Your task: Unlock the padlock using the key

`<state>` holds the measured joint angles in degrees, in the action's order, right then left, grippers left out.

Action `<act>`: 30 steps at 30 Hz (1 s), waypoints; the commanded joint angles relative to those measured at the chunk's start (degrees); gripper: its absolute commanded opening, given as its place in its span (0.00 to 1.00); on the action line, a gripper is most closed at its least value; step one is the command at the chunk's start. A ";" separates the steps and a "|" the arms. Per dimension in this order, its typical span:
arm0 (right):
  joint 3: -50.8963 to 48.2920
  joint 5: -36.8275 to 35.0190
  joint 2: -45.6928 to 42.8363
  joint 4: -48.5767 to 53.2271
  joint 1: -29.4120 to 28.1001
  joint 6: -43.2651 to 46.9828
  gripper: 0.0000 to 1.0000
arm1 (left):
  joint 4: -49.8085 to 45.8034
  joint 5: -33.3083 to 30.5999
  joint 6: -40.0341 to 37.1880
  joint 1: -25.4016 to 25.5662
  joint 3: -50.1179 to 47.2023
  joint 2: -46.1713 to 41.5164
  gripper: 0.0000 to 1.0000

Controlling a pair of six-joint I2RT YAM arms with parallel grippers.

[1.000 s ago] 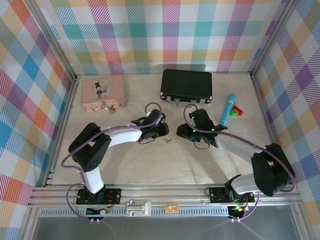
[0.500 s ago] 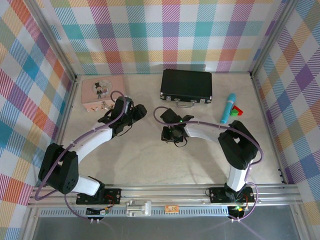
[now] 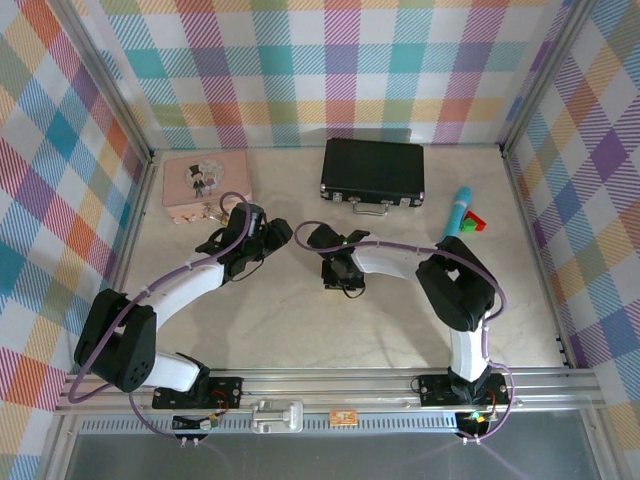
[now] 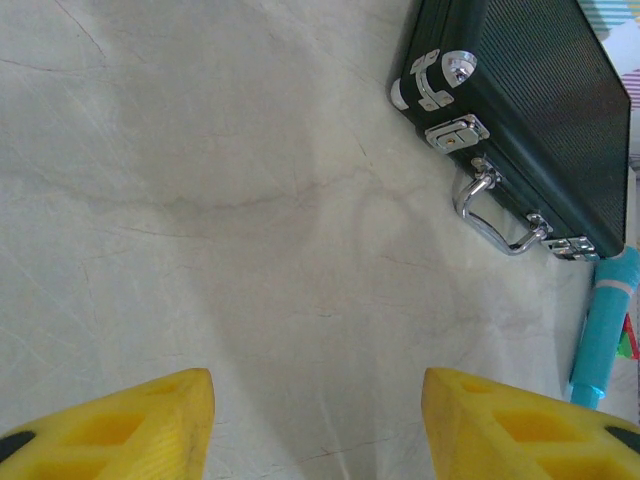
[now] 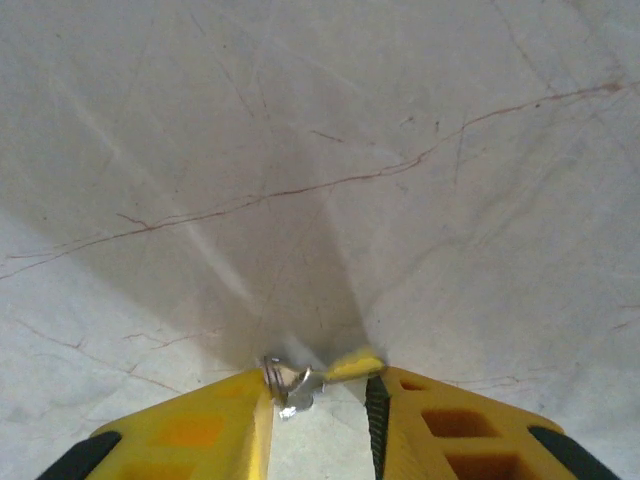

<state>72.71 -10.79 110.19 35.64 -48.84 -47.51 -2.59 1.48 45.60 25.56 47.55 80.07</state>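
Fingers (image 5: 200, 430) on the right gripper (image 5: 320, 400) are nearly together, with a narrow gap. The key (image 5: 300, 382) sits right at their tips on the table (image 5: 320, 150), a silvery loop against the left finger and a brass-yellow bit against the right. It looks to touch both tips, but I can't tell if it's actually clamped. The tiny thing reads as the key, not 100% sure.

Right arm (image 3: 455, 290) pose: the upper link goes up from the base at the near edge and the elbow folds hard. The forearm runs left across mid-table, and the wrist tips the right gripper (image 3: 338, 278) down onto the surface near table centre.

Left gripper (image 4: 315, 390): fingers spread wide with nothing between them, just bare marble-look tabletop.

Left arm (image 3: 190, 285) pose: the shoulder swings out to the left and the white forearm runs diagonally up and right. The left gripper (image 3: 275, 235) is raised over the table, just right of the pink tin (image 3: 205, 185), and its wrist camera looks toward the black case (image 4: 510, 120).

The grippers are near each other but apart, left one further back. The black case stands at the back with its handle facing the arms. A teal marker (image 3: 458, 215) lies to its right, well clear of both grippers.
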 commanded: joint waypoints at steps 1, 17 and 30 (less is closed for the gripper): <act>1.56 -0.26 2.48 1.96 -0.45 -0.23 0.27 | 1.50 0.28 0.36 -0.51 -0.02 -1.54 0.57; -0.53 3.46 -5.17 -4.59 4.21 27.56 0.00 | 4.25 4.40 6.61 -0.60 -2.72 -4.10 0.58; -0.81 24.82 -18.52 -5.31 14.06 42.97 0.00 | 22.54 14.06 37.87 5.01 -3.86 4.90 0.61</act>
<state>71.90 8.19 92.79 30.44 -34.96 -8.75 13.19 12.67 73.08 28.49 43.20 82.87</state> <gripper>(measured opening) 0.046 0.606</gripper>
